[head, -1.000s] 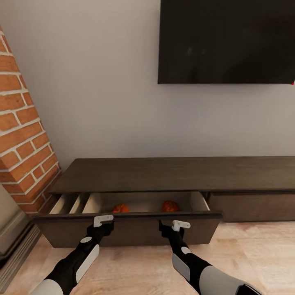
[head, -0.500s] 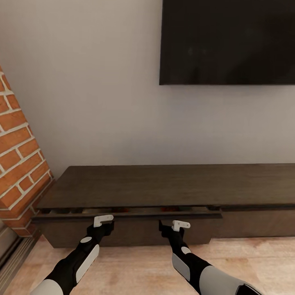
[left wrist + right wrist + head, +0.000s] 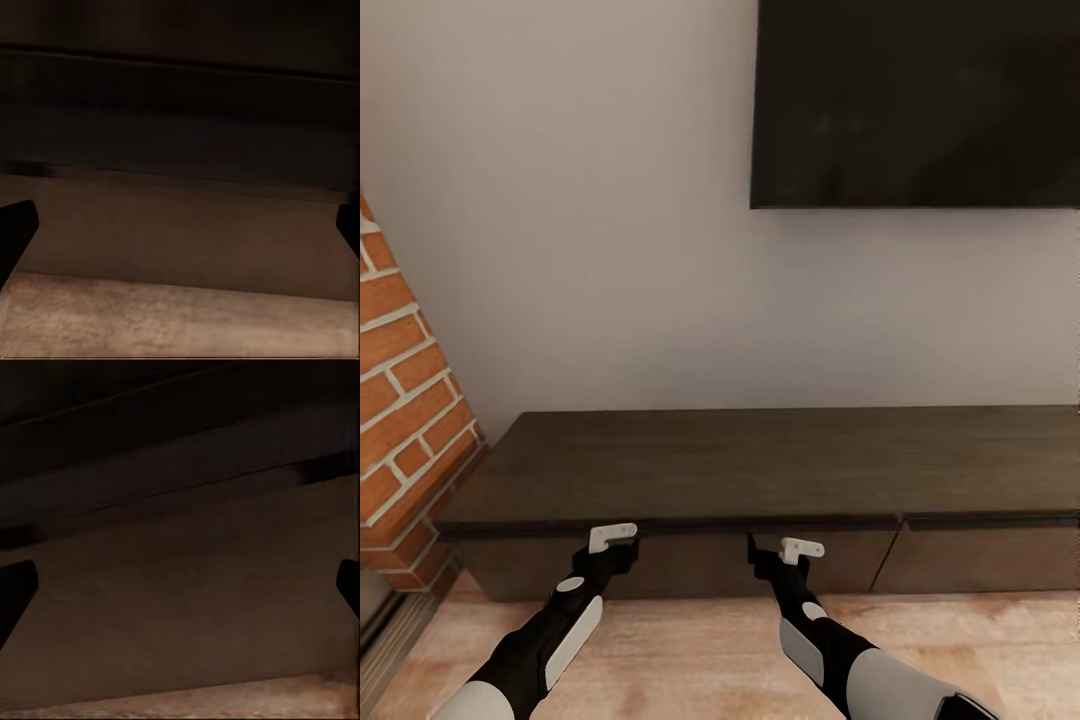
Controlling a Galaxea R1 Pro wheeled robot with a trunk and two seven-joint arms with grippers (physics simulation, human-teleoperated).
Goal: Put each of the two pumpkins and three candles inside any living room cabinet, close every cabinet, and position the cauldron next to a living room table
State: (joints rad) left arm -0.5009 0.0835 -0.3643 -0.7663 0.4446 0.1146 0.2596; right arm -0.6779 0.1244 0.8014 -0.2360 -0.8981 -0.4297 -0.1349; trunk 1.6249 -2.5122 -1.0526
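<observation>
The long dark-brown cabinet stands against the wall with both flat fronts shut. My left gripper and right gripper are both at its left front, just under the slab top. In the left wrist view the brown front is close up and the black fingertips stand far apart, open, with nothing between them. The right wrist view has the same front and spread fingertips. The pumpkins are hidden behind the shut left front. Candles, cauldron and table are out of view.
A large black TV hangs on the grey wall above the cabinet. A red brick column juts out at the left end. Light wooden floor runs in front of the cabinet, under my arms.
The cabinet's left drawer has gone from pulled out, with two pumpkins showing inside, to fully shut. The whole view moved closer to the wall. Both grippers kept their place in the picture.
</observation>
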